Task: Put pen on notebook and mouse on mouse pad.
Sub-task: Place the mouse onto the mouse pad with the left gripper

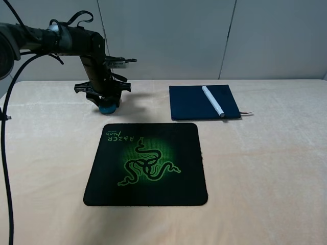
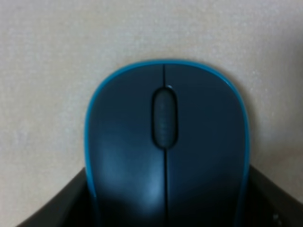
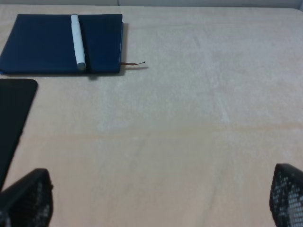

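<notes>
Grey panelled wall (image 1: 168, 35) at the back; cream cloth tabletop (image 1: 276, 168) fills the scene.

Exterior high view:
- Notebook (image 1: 186, 104) lies far, right of centre, ribbon (image 1: 248, 113) trailing off its near right corner.
- Pen (image 1: 213, 101) rests on the notebook cover, slanted across it. That half of the task reads as done.
- Mouse pad (image 1: 189, 184) sits near centre, nothing on it.
- Left arm (image 1: 87, 46) reaches in from the far left. Left hand (image 1: 106, 102) is down over the mouse (image 1: 107, 108), just beyond the pad's far left corner. Mouse is off the pad, close to it.
- Right hand not visible here.

Left wrist view:
- Mouse fills the frame, scroll wheel centred, teal rim clear.
- Dark fingers (image 2: 52, 210) flank its rear on both sides; the hand is pressed together on the mouse's sides.
- Cloth lies behind the mouse; cannot tell whether it is lifted or resting.

Right wrist view:
- Right hand (image 3: 161, 189) is spread wide with nothing between its mesh fingers (image 3: 28, 198), over bare cloth well to the right.
- Pen on the notebook confirmed from this side; a corner of the pad shows.

Judgement: mouse grasped, carry to the pad not yet done. What is left is a short move nearward onto the pad, then release.
</notes>
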